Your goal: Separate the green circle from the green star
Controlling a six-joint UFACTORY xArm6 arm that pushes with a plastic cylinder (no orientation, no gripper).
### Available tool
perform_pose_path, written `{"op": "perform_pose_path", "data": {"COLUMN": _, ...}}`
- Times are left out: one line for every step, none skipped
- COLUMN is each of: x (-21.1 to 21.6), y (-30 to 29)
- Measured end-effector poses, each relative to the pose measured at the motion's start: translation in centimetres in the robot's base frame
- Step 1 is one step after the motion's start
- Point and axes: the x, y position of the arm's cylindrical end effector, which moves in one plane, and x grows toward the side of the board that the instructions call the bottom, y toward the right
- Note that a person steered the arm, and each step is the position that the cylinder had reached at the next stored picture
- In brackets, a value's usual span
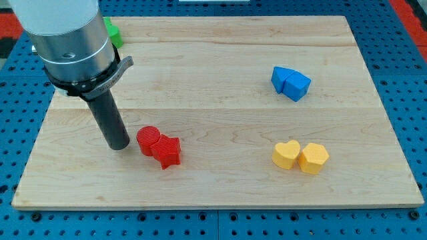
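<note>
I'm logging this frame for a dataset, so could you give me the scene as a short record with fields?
tip: my tip rests on the board, just to the view's left of the red pair, not clearly touching
red pair: red circle touching red star
blue pair: two blue blocks touching, view's upper right
yellow pair: yellow heart beside yellow hexagon
green: two green blocks partly hidden behind the arm, shapes unclear
surface: wooden board

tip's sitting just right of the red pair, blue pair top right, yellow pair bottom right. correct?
Not quite: the camera view shows my tip just left of the red circle and red star. The blue pair and yellow pair are as stated.
</note>
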Motion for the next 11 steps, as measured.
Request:
{"op": "perform_pose_path", "data": {"x": -1.2, "y": -0.1}}
{"op": "perform_pose_path", "data": {"x": -10.6, "y": -1.1}}
{"op": "perform_pose_path", "data": {"x": -16.3, "y": -4.4}}
{"op": "perform_pose_path", "data": {"x": -21.0, "y": -10.0}}
{"op": "perform_pose_path", "data": {"x": -22.1, "y": -11.5}}
{"op": "perform_pose_path", "data": {"x": -22.1, "y": -11.5}}
{"op": "perform_pose_path", "data": {"x": -22.1, "y": -11.5}}
{"op": "perform_pose_path", "data": {"x": -22.1, "y": -14.3}}
{"op": "perform_pose_path", "data": {"x": -22.1, "y": -15.1}}
{"op": "perform_pose_path", "data": {"x": -23.2, "y": -10.7}}
{"op": "perform_pose_path", "data": {"x": -24.7, "y": -11.0}}
